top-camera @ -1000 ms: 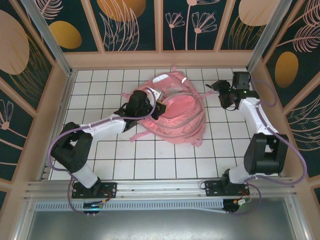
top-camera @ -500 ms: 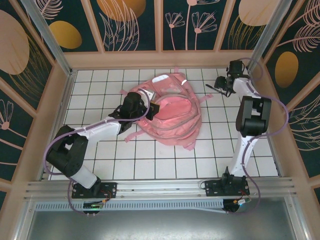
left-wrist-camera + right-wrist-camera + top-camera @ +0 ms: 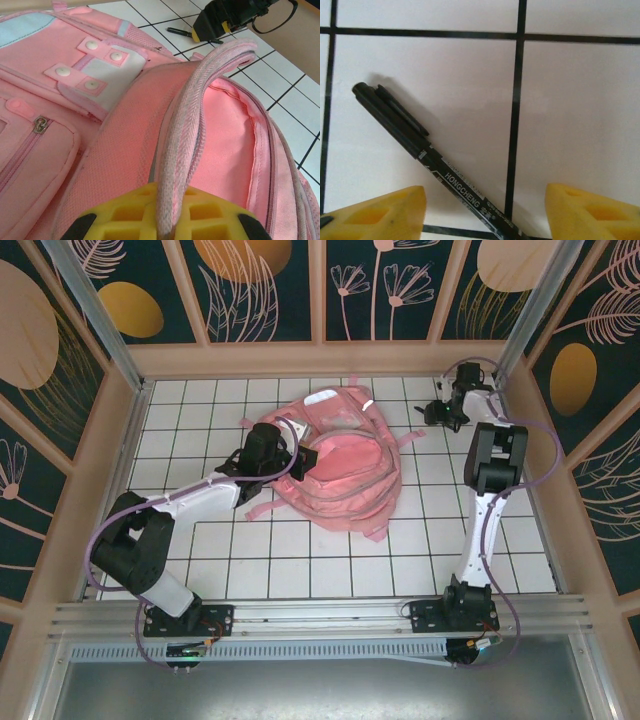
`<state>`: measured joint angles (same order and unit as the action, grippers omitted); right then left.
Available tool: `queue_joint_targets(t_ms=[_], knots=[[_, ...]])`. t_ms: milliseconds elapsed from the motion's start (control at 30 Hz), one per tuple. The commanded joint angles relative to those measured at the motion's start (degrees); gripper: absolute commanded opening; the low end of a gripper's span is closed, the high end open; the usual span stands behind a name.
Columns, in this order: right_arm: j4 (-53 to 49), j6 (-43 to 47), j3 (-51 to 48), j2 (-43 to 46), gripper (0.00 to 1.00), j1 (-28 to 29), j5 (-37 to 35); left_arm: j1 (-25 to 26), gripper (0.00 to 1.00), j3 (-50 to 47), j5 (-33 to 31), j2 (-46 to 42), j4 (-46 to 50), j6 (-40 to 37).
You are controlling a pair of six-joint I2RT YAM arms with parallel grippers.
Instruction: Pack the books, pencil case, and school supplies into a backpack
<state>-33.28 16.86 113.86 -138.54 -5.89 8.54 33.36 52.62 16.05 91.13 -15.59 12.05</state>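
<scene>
Pink nylon fills the foreground. The left gripper (image 3: 162,220) is clenched on the raised rim (image 3: 185,115) of the backpack (image 3: 340,465), at the bag's near-left edge, and holds the mouth of the main compartment open above the white tiled table (image 3: 300,550). Inside that mouth, smooth pink lining (image 3: 225,135) is on view; how much is already packed beneath it cannot be told. On the outside of the backpack, left of the opening, white snap tabs (image 3: 90,65) and a zip pull (image 3: 40,125) carry no lettering that can be made out.

Beyond the backpack's far-right corner, well apart from it, a slim black pen (image 3: 410,136) lies flat on the tiles. The right gripper (image 3: 485,215) hangs directly over it, its yellow fingers spread wide, one on either side of the barrel and not gripping it. White capitals along the barrel read "HONGCHENG"; the finer print beside them is too small to read.

By the look of it, the packing is partway at best. The bag is held ready, but this pen has yet to be picked up, carried across to the backpack and dropped through the opening, and the bag has yet to be closed.
</scene>
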Motion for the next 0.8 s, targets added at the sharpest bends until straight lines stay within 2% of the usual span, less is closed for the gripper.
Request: queue_joint_targets(t_ms=[0, 133, 267, 367, 467, 533, 633, 700, 767], knots=[[-5.6, 2.3, -0.2, -3.5, 0.5, 0.8, 1.6, -0.3, 0.02, 1.5, 1.4, 0.7, 0.9, 0.9], [-8.1, 2.5, -0.6, -4.6, 0.29, 2.7, -1.6, -0.3, 0.02, 1.3, 2.3, 1.0, 0.0, 1.2], [-12.2, -1.1, 1.4, -5.0, 0.17, 3.9, -1.3, -0.3, 0.02, 2.6, 2.1, 1.3, 1.4, 1.1], [-16.5, -8.2, 3.1, -4.8, 0.08, 4.5, -1.7, -0.3, 0.02, 2.7, 1.8, 1.1, 0.8, 1.5], [-14.1, -19.6, -2.7, 0.1, 0.01, 4.7, -2.6, -0.3, 0.03, 4.5, 2.0, 1.4, 1.9, 1.9], [-6.3, -26.0, -11.5, 7.6, 0.01, 4.3, 4.1, -0.3, 0.03, 4.8, 2.9, 1.4, 1.0, 3.0], [4.9, -37.1, -22.4, 17.7, 0.0, 3.1, 18.7, -0.3, 0.02, 4.5, 4.2, 1.6, -1.6, 5.8], [7.8, -43.3, -26.5, 22.3, 0.0, 3.2, 21.8, -0.3, 0.02, 4.5, 3.8, 1.5, -3.2, 9.2], [8.4, -48.3, -29.5, 26.4, 0.0, 3.7, 20.2, -0.3, 0.02, 4.1, 3.4, 1.0, -5.8, 13.0]])
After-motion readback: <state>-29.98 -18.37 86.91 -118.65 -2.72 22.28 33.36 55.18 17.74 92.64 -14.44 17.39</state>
